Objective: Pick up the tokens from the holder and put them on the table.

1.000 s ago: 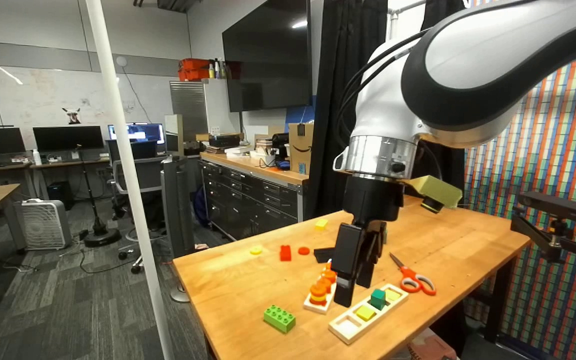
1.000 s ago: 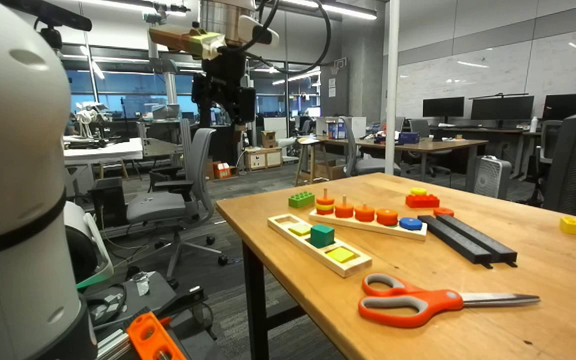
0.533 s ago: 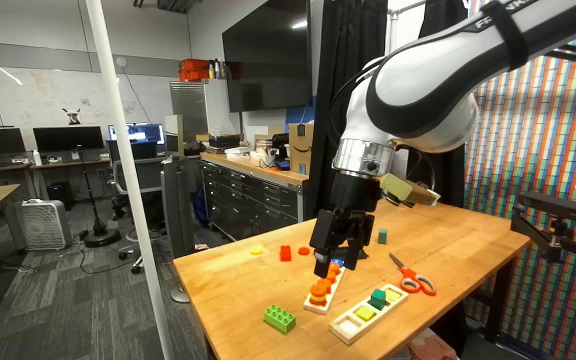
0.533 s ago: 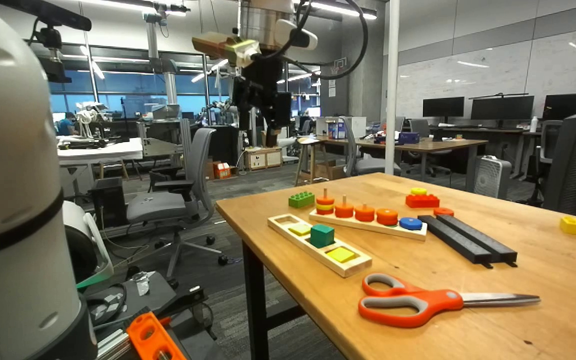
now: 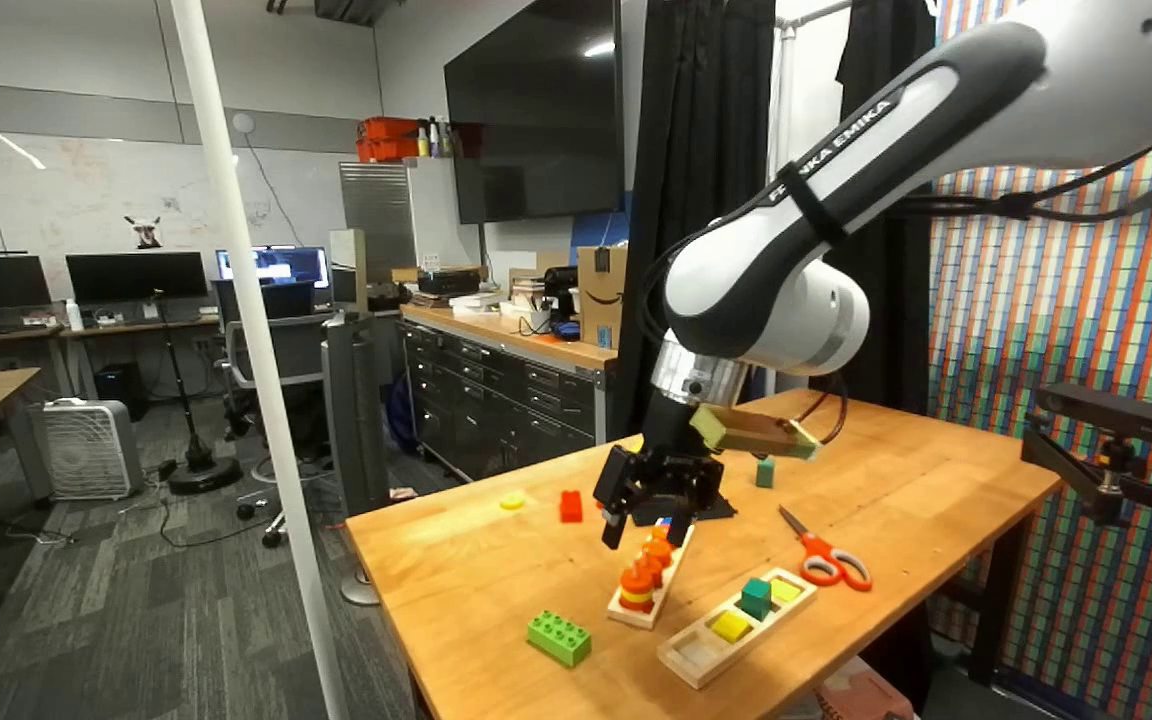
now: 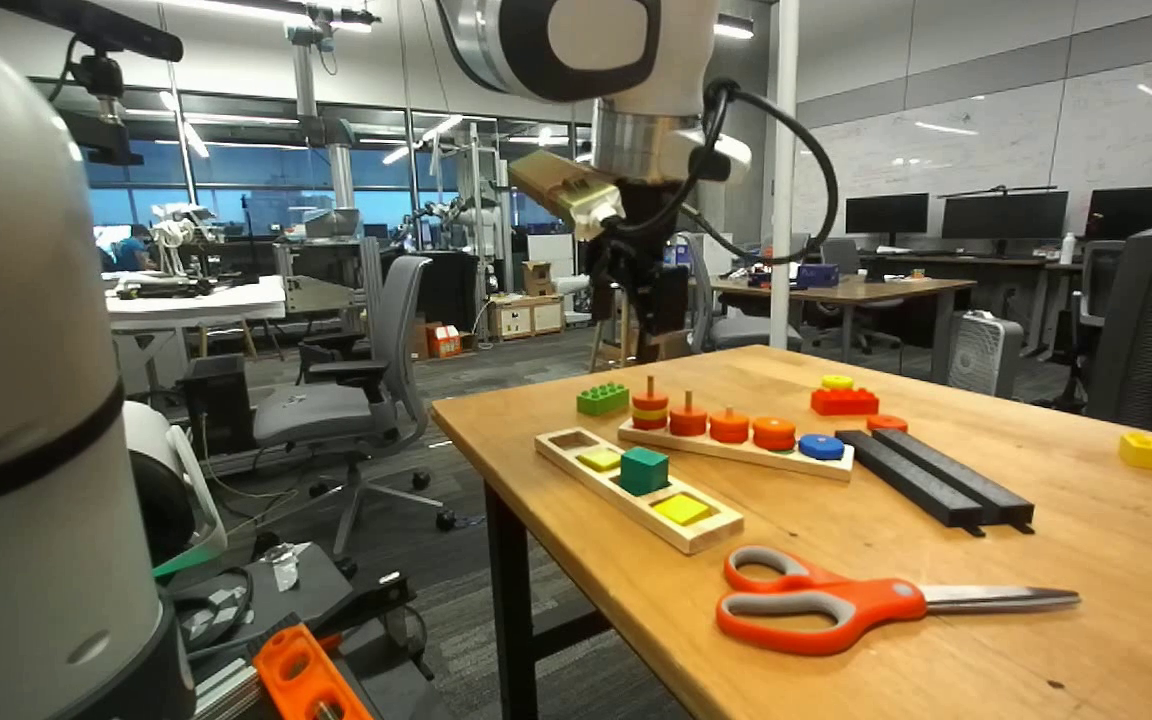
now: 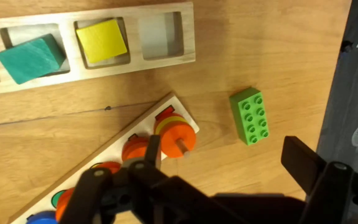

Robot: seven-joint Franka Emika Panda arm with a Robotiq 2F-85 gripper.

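Note:
The tokens are coloured discs stacked on the pegs of a wooden holder (image 5: 673, 572), which shows in an exterior view (image 6: 726, 450) and the wrist view (image 7: 183, 110). The end stack (image 6: 650, 410) is orange with a yellow disc and also shows in the wrist view (image 7: 177, 140). A blue disc (image 6: 821, 447) sits at the far end. My gripper (image 5: 644, 537) is open and empty, in the air above the table by the holder. In the wrist view, its left finger overlaps the orange discs and bare table shows between the fingertips (image 7: 224, 147).
A wooden tray (image 7: 186, 46) with yellow and green blocks lies beside the holder. A green brick (image 7: 253, 119) is near the holder's end. Orange scissors (image 6: 866, 600), black bars (image 6: 936, 475), a red brick (image 6: 844, 402), a loose yellow disc (image 5: 512, 501) and red disc (image 6: 886, 423) lie around.
My gripper has moved down towards the table and across to the holder, its fingers apart. The tokens, holder and other objects have not moved.

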